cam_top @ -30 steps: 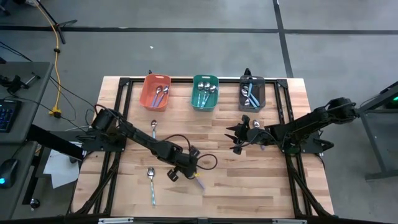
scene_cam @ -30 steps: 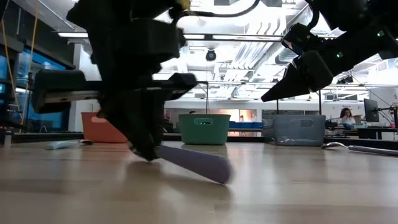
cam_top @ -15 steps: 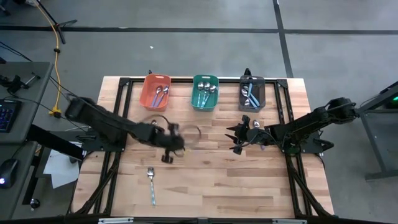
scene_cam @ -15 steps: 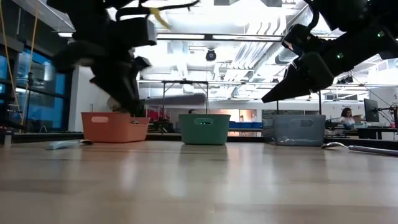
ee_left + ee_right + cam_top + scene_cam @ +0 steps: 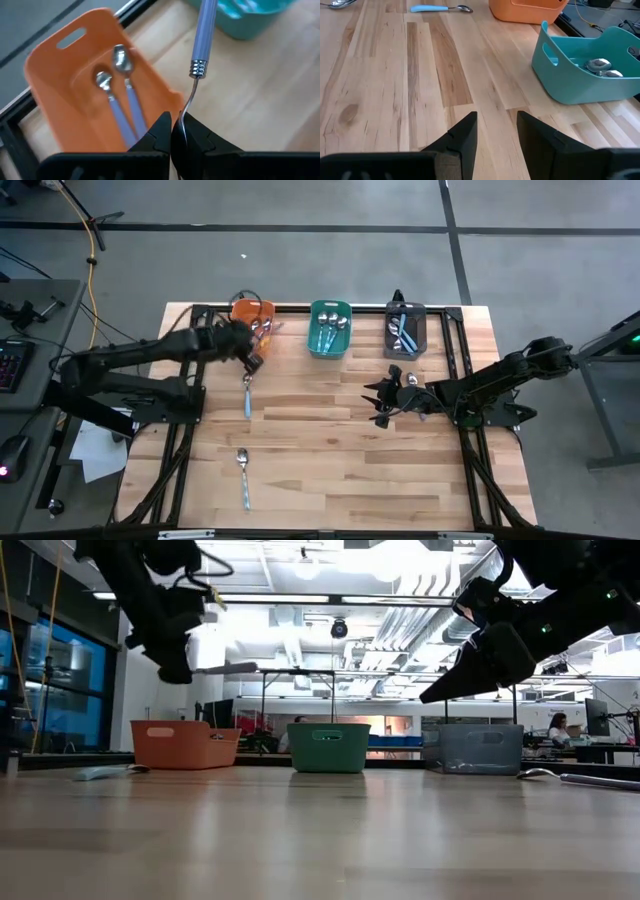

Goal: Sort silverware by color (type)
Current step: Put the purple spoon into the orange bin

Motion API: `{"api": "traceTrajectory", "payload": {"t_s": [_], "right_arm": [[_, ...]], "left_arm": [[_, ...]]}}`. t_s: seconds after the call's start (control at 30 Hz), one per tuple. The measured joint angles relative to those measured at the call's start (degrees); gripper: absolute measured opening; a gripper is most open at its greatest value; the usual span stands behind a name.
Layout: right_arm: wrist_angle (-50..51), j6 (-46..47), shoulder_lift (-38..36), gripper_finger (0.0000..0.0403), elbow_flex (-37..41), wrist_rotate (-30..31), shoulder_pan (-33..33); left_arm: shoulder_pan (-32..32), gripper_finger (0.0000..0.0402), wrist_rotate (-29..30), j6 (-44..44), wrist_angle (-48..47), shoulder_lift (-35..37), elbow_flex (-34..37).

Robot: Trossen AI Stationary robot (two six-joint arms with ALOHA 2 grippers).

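Observation:
My left gripper hovers at the orange bin's near right corner, shut on a purple-handled spoon. In the low view the gripper is high above the table, and the spoon's handle sticks out level. Two purple spoons lie in the orange bin. The teal bin and the grey bin hold more spoons. Two blue-handled spoons lie flat on the table. My right gripper waits open above the table's right half. My left gripper pinches the purple spoon between its two fingers by the thin metal neck, just below the handle's ribbed collar. The bowl is hidden between the fingers. The fingers slant down from above. The spoon is lifted clear, its handle pointing away from the gripper.
The three bins stand in a row along the table's far edge. A metal spoon lies close beside my right arm. Bare wood fills the middle and near part of the table. A person sits far off in the room.
My left gripper has risen from the near middle of the table and swung toward the far left, to the orange bin. It carried the purple spoon, whose handle rested on the wood a second ago and now hangs lifted clear and level.

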State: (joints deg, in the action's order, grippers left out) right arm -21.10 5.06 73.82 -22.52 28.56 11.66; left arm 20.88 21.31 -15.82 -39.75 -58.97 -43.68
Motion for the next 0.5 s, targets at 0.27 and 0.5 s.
{"api": "traceTrajectory", "payload": {"t_s": [0.27, 0.5], "right_arm": [[-0.1, -0.1, 0.0, 0.0124, 0.0, 0.0, 0.0], [-0.1, -0.1, 0.0, 0.0124, 0.0, 0.0, 0.0]], "left_arm": [[16.1, 0.0010, -10.1, 6.4, 4.6, -4.4, 0.0], [25.4, 0.0010, -17.0, 8.9, 8.9, -11.8, 0.0]]}}
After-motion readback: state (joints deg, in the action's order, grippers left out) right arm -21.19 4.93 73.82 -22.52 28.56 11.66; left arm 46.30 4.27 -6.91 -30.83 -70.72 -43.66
